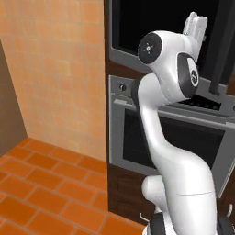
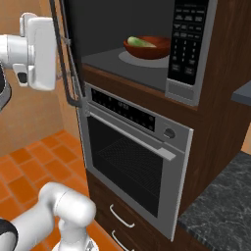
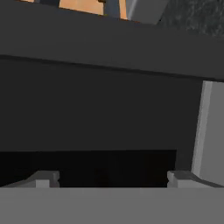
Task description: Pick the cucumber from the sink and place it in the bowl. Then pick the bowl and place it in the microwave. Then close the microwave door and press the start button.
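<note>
The microwave [image 2: 122, 59] stands open with its dark cavity showing. On the turntable inside rests the reddish-brown bowl [image 2: 149, 49], and the pale green cucumber [image 2: 139, 41] lies in it. The microwave door [image 2: 66, 59] swings out to the left and is seen edge-on. My white hand [image 2: 37, 49] hangs just left of that door, on its outer side. In the hand view the door's dark glass [image 3: 100, 113] and grey frame [image 3: 210, 131] sit close ahead of my gripper [image 3: 113, 179]. It is open, fingertips wide apart, holding nothing. The sink is out of view.
The microwave's keypad panel [image 2: 188, 44] runs down its right side. A steel oven [image 2: 132, 157] with a bar handle sits below, drawers under it. A dark stone counter [image 2: 220, 211] lies at the right. Orange tiled wall [image 1: 55, 69] and floor [image 1: 41, 193] are at the left.
</note>
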